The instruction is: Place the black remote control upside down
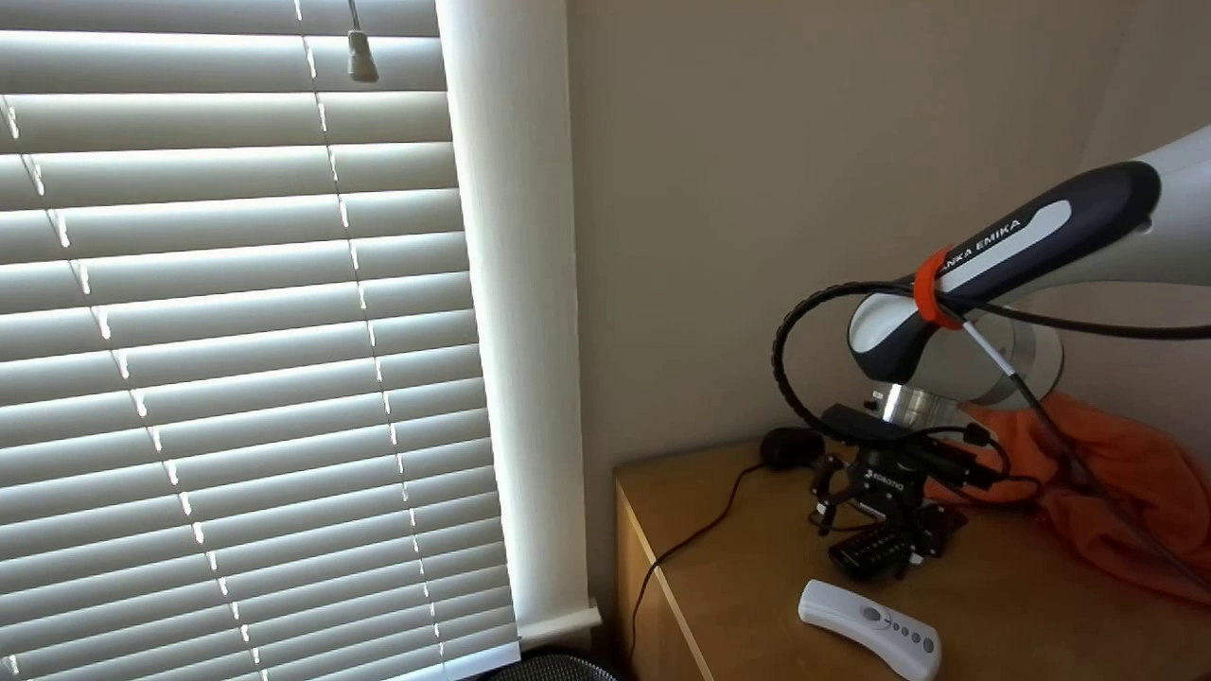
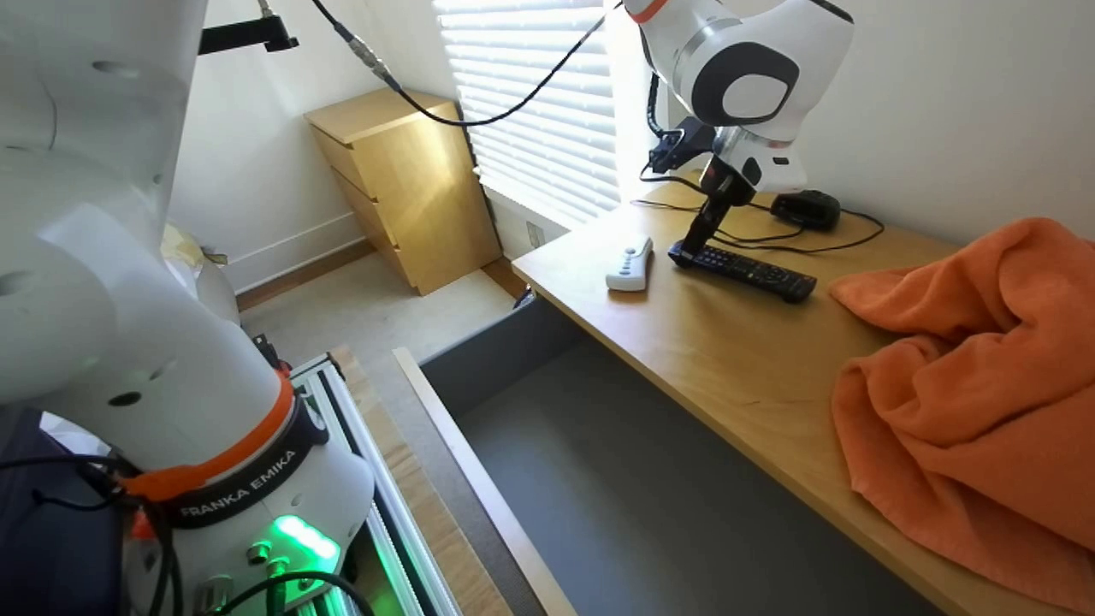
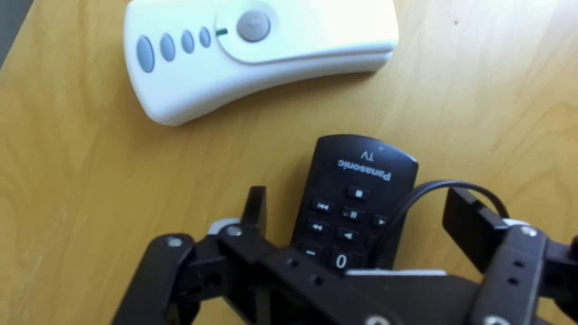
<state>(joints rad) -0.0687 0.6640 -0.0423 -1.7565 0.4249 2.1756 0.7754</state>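
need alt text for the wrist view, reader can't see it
A black Panasonic TV remote lies buttons up on a wooden tabletop, seen between the spread jaws of an open gripper. A thin black cable crosses in front of that remote, and a white remote lies nearby, partly cut off by the picture's top edge.

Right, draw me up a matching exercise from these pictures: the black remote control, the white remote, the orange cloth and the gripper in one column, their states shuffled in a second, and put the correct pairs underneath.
Column one
1. black remote control
2. white remote
3. orange cloth
4. gripper

Column two
A. heaped in loose folds
B. open, jaws spread to either side of another item in the wrist view
C. marked Panasonic, lying button side up
D. curved body with grey oval buttons in a row

Pairs: 1-C, 2-D, 3-A, 4-B
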